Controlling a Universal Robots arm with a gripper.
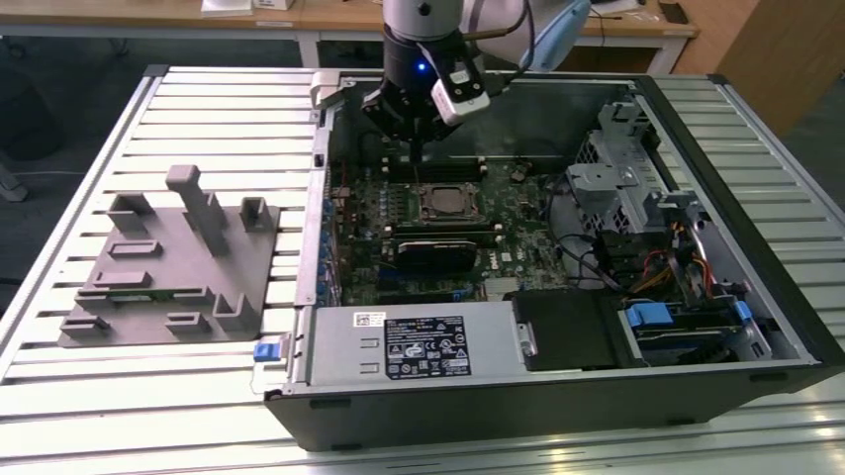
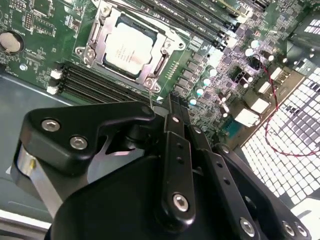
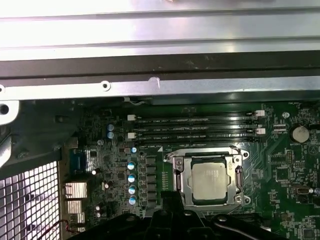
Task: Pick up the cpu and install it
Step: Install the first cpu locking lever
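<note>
Exterior view: gripper (image 1: 420,148) hangs above mobo; can't tell its opening or load. cpu (image 3: 209,182) sits flat in socket frame (image 3: 176,180), 6 o'clock of RAM slots (image 3: 195,127). You: stay vertical, move slow.

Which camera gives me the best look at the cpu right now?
The second wrist view: the cpu lies large in its socket. The first wrist view shows it smaller; the exterior view shows it tiny beneath the tool.

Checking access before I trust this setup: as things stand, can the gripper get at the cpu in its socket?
Probably yes. The cpu lies face-up in the socket frame, nothing covering it, and the gripper hangs right above it inside the open case.
</note>
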